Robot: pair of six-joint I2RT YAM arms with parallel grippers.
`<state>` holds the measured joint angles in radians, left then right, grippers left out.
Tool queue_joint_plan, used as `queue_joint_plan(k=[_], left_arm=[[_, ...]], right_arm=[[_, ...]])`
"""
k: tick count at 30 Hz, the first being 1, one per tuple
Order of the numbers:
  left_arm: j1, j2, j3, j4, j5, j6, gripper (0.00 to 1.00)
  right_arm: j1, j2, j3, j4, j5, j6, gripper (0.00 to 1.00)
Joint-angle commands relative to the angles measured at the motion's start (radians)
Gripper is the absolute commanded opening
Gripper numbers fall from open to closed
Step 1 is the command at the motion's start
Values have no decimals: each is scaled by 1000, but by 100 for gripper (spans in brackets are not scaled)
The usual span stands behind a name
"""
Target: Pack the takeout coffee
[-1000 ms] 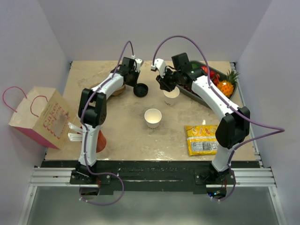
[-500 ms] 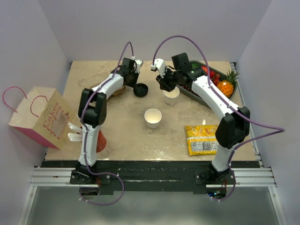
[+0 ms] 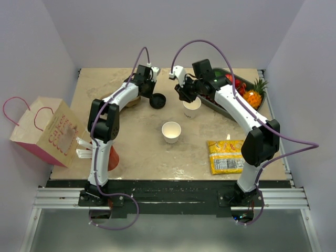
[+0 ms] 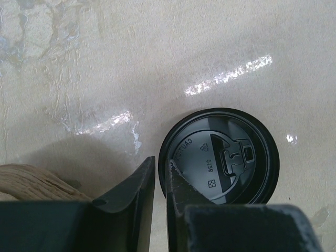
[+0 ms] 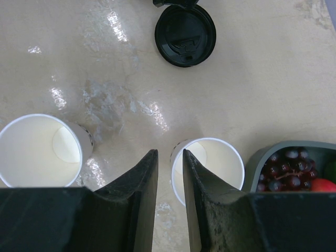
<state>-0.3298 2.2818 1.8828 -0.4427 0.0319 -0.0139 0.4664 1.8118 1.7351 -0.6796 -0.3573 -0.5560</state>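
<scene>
The paper bag (image 3: 46, 131) stands far out at 9 o'clock. My left gripper (image 4: 160, 160) is narrowed to a slit over the rim of the black lid (image 4: 223, 157), which lies flat at 12 o'clock; I cannot tell whether it pinches. At 1 o'clock my right gripper (image 5: 169, 153) hovers above the far cup (image 5: 218, 160), part open and empty. The near cup (image 5: 37, 149) is open too, so no lidded coffee exists yet.
</scene>
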Motion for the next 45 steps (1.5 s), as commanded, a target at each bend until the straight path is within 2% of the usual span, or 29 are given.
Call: queue_joint_plan(k=[1, 13, 15, 19, 23, 25, 35, 39, 45], left_arm=[[-5, -39, -7, 10, 5, 9, 18], [-5, -30, -10, 10, 2, 8, 18], [-5, -39, -10, 15, 11, 6, 12], [-6, -44, 4, 15, 19, 3, 10], [-5, -42, 1, 12, 26, 8, 1], [-6, -47, -4, 12, 40, 6, 0], [-9, -163, 33, 21, 125, 6, 0], [-9, -215, 24, 33, 206, 9, 0], [-9, -307, -48, 85, 258, 80, 0]], right_arm=[[3, 9, 35, 25, -20, 16, 29], [2, 24, 47, 23, -26, 18, 29], [3, 26, 50, 23, -25, 18, 29], [3, 32, 50, 25, -25, 19, 29], [2, 41, 58, 25, -29, 21, 29], [3, 46, 66, 23, -26, 21, 29], [-2, 54, 122, 40, 27, 47, 29], [-18, 67, 167, 34, 24, 68, 28], [-101, 97, 271, 5, -51, 212, 28]])
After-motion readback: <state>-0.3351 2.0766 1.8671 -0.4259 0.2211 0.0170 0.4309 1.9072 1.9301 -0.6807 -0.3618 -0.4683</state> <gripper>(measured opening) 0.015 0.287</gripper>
